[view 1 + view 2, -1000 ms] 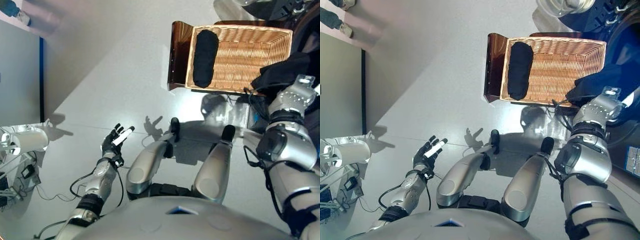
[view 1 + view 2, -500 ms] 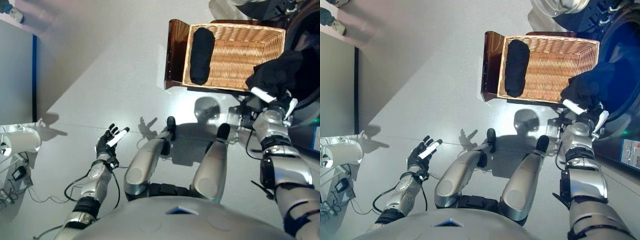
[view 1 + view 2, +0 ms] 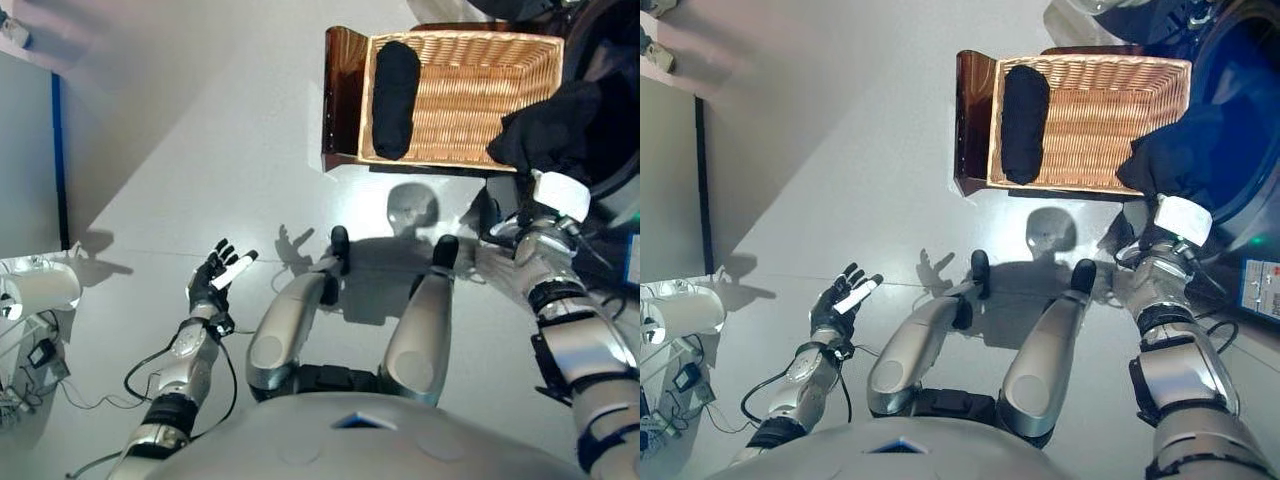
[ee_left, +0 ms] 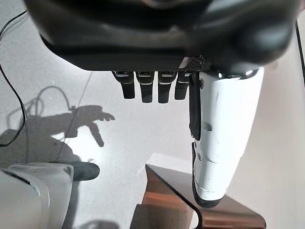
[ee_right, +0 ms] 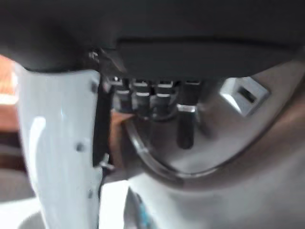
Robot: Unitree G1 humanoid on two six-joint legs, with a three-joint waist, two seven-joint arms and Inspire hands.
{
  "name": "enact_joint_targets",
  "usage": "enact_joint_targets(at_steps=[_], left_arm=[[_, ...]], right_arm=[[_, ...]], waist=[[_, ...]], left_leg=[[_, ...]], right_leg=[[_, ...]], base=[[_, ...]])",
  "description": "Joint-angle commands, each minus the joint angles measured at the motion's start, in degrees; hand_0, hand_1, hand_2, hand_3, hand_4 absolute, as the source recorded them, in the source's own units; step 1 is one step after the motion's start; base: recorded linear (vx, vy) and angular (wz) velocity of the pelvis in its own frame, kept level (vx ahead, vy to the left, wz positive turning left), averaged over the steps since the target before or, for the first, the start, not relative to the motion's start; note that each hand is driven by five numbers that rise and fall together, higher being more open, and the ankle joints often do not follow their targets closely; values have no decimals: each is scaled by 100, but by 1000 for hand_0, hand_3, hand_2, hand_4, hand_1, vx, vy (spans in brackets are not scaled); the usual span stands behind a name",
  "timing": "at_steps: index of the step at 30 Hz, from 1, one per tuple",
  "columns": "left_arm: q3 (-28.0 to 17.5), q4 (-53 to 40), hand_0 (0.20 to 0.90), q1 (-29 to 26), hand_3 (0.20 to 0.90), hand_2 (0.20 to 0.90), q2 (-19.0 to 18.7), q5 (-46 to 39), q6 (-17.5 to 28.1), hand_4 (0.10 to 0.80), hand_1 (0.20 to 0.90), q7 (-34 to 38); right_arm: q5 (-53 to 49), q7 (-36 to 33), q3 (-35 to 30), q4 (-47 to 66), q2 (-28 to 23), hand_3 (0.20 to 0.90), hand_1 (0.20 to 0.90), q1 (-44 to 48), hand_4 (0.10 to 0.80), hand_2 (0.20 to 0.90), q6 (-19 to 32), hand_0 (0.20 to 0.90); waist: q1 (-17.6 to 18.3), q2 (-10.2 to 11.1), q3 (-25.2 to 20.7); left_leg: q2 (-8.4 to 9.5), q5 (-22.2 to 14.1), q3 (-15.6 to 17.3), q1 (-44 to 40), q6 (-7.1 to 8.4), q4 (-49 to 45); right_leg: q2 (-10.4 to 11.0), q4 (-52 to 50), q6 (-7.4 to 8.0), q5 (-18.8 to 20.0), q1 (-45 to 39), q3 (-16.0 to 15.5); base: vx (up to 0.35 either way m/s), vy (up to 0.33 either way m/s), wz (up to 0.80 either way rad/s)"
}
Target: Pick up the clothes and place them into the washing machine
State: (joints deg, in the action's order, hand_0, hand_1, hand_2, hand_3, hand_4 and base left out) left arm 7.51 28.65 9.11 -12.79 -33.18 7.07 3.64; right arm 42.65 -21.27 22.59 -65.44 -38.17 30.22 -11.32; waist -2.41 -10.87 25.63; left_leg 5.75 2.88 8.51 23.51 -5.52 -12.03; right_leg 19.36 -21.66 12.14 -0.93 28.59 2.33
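Head views bright, even overhead light. Glare patch on floor (image 3: 405, 215) below basket (image 3: 460, 95). Hard shadows: spread left hand (image 3: 215, 280) throws hand-shaped shadow on floor beside it. Drum (image 3: 1240, 110) reads deep blue, dark. Left wrist view sharp on floor, near hand bulk soft. Right wrist view dim, blurred throughout, right hand (image 5: 157, 102) smeared.

The left arm (image 3: 185, 365), lower left of the frame, is showing silver-grey shells broken by dark joint bands. It is ending in a dark left hand (image 3: 212, 285) whose thumb is wearing a white cover (image 4: 224, 138) dotted with small holes, beside a row of black fingers (image 4: 145, 90). The right arm (image 3: 580, 350), lower right, is wearing the same silver-grey with black bands, and the right hand (image 3: 555, 195) is carrying a matching white cover.
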Motion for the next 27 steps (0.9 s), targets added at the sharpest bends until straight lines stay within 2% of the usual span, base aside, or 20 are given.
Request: enact_joint_targets(at_steps=[1,7,19,27], left_arm=[[-89,-277,900,317,900,900,-415,155,431,800,900,41],[-18,-282,900,263,900,900,-415,124,434,800,900,31],[-41,-406,900,299,900,900,-479,153,473,800,900,105],[-83,-504,900,291,900,900,-502,114,526,800,900,198]], right_arm=[[1002,-529,480,224,-1409,900,900,1046,800,900,-355,900],[1147,-461,805,397,-1275,900,900,1333,800,900,-304,900],[1040,-621,896,1143,-1082,900,900,1657,800,900,-175,900],[917,-733,910,1123,-917,900,900,1928,800,900,-227,900]], waist=[[-123,25,-628],[-136,65,-601],[-200,107,-454],[-244,108,-388]], left_leg=[[-473,-250,-280,196,664,-238],[-481,-242,-276,202,675,-241],[-465,-235,-262,268,668,-306],[-448,-212,-268,360,649,-332]], right_leg=[[-280,-29,-459,208,203,-143],[-286,-28,-459,236,216,-124],[-278,-20,-460,268,245,-104],[-276,-4,-473,320,333,-76]], base=[[0,0,0],[0,0,0],[0,0,0],[0,0,0]])
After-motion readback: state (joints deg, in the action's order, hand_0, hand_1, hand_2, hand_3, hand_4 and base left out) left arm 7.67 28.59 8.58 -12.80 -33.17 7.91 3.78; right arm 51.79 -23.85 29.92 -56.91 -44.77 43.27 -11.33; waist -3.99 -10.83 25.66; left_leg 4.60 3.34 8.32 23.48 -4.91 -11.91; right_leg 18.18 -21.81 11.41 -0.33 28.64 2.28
